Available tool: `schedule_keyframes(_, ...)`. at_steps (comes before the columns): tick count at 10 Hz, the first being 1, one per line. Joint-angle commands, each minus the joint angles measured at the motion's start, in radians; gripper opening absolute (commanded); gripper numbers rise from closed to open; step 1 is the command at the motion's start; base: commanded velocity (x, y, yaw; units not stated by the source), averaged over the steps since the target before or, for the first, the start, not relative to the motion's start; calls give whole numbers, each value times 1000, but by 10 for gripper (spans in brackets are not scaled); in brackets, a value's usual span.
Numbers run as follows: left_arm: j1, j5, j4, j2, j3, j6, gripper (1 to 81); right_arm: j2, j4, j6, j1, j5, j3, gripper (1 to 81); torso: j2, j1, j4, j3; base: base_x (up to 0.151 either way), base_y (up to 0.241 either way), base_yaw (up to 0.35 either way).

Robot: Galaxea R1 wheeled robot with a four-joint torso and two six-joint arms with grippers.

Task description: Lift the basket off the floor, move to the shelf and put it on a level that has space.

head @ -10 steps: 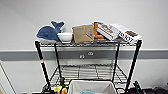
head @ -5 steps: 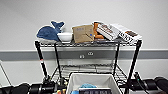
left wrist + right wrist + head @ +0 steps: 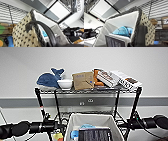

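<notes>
Basket point(image 3: 93, 122): held up between both arms, just in front of the shelf's second-from-top level point(image 3: 90, 114); blue item and dark book inside.
Left gripper point(image 3: 58, 126): at basket's left side by the dark handle point(image 3: 42, 28); fingers closed on it.
Right gripper point(image 3: 126, 124): at basket's right side; fingers closed on it.
Shelf point(image 3: 137, 100): beyond basket; top tier carries whale plush point(image 3: 48, 79), white bowl point(image 3: 65, 84), cardboard box point(image 3: 83, 80), books.

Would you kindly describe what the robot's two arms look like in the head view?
Both are glossy black, rounded tubular segments. The left arm has a silvery band between segments; the right arm carries a thin black cable looping along it.
</notes>
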Motion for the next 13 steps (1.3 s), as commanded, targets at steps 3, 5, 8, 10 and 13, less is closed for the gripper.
schedule_keyframes(3, -204, -7, 10, 19, -121, -30, 10, 30, -31, 18, 177, 20, -99, 10, 0, 0, 0, 0, 0, 0, 0)
schedule_keyframes(5, -220, -60, 48, 39, -172, -30, 10, 56, -57, 16, 197, 43, -140, 10, 0, 0, 0, 0, 0, 0, 0)
schedule_keyframes(8, -223, -148, 105, 94, -279, -28, 10, 94, -153, 18, 202, 147, -206, 10, 0, 0, 0, 0, 0, 0, 0)
schedule_keyframes(10, -230, -154, 114, 174, -374, -28, 10, 166, -160, 16, 209, 149, -308, 10, 0, 0, 0, 0, 0, 0, 0)
schedule_keyframes(13, -265, -142, 113, 269, -485, -30, 10, 272, -158, 18, 241, 143, -447, 10, 1, 0, 0, 0, 0, 0, 0)
